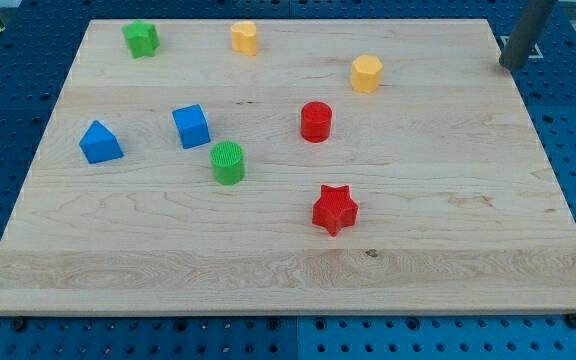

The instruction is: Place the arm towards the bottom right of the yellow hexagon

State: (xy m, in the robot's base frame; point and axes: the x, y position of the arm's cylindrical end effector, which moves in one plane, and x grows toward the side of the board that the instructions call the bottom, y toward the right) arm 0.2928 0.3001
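Board's top right: tool (pixel 513 66), top cropped.

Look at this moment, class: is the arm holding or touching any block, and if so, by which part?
Nothing is held. My tip sits at the view's top right, off the board's edge, apart from every block; the nearest, the yellow hexagon, lies well to its left.

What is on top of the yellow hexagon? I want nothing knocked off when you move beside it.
Nothing sits on the yellow hexagon; its top face shows bare. Under it, only the wooden board shows around its base; the contact patch is hidden. My tip stands apart, toward the view's right.
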